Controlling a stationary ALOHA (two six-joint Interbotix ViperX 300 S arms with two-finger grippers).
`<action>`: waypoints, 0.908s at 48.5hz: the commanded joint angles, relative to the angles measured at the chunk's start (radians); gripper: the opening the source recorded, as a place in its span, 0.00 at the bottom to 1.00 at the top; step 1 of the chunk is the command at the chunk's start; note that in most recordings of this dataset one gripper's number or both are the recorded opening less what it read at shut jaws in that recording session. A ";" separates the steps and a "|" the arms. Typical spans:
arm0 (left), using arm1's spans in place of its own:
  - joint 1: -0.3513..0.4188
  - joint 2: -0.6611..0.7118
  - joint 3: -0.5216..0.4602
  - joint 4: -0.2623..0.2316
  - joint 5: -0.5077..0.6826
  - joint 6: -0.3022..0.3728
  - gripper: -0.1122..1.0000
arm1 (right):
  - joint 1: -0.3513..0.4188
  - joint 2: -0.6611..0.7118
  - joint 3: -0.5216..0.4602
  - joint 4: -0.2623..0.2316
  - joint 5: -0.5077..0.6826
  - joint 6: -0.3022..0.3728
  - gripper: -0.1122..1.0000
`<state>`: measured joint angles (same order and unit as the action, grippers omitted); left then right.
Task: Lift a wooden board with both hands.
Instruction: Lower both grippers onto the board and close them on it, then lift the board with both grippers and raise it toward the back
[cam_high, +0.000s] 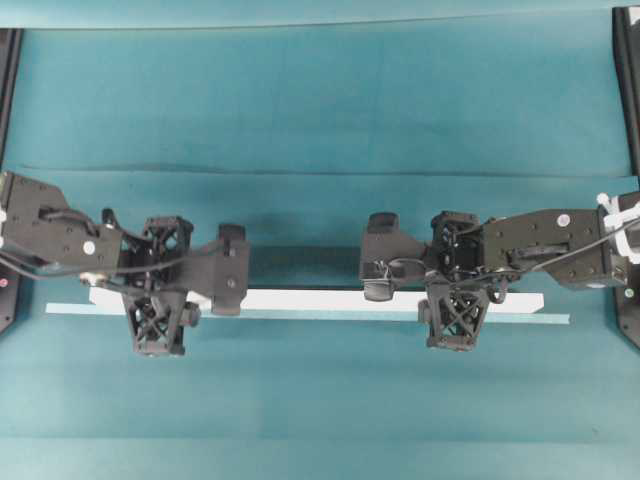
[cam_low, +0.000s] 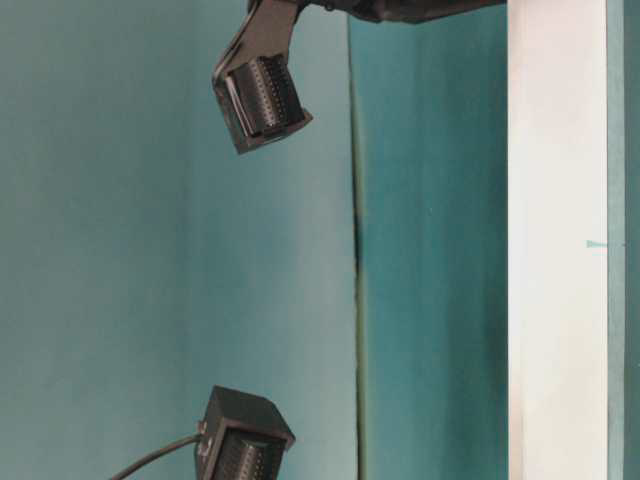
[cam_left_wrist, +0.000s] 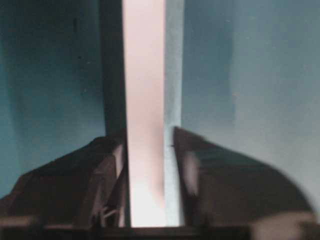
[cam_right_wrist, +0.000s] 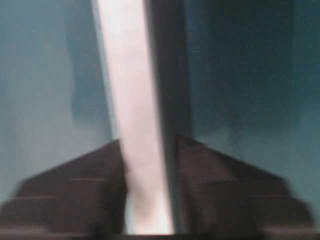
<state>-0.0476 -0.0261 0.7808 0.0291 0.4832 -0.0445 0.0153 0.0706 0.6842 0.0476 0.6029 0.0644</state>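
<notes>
teal cloth covers the desk (cam_high: 320, 90), creased across the far half. the wooden board (cam_high: 310, 299), long, flat and white, lies crosswise; the left gripper (cam_high: 160, 300) and right gripper (cam_high: 455, 300) each straddle it near an end.

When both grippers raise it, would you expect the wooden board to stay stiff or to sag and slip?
The wooden board looks flat and straight-edged, so it probably stays stiff. It is long and narrow, so uneven lifting would likely tilt it. The left gripper and right gripper bracket only its narrow edges, and its face looks smooth, so it might slip.
</notes>
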 joint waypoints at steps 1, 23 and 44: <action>-0.012 -0.005 -0.012 0.000 -0.005 0.005 0.27 | -0.002 0.011 -0.009 -0.003 0.003 -0.002 0.34; -0.008 -0.008 -0.006 0.000 -0.002 0.008 0.25 | 0.000 0.011 -0.015 0.005 0.023 0.005 0.29; 0.000 -0.071 -0.066 0.002 0.130 -0.003 0.25 | -0.017 -0.044 -0.084 0.014 0.170 0.018 0.29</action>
<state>-0.0460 -0.0568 0.7440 0.0291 0.5875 -0.0460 0.0061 0.0460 0.6213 0.0583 0.7424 0.0675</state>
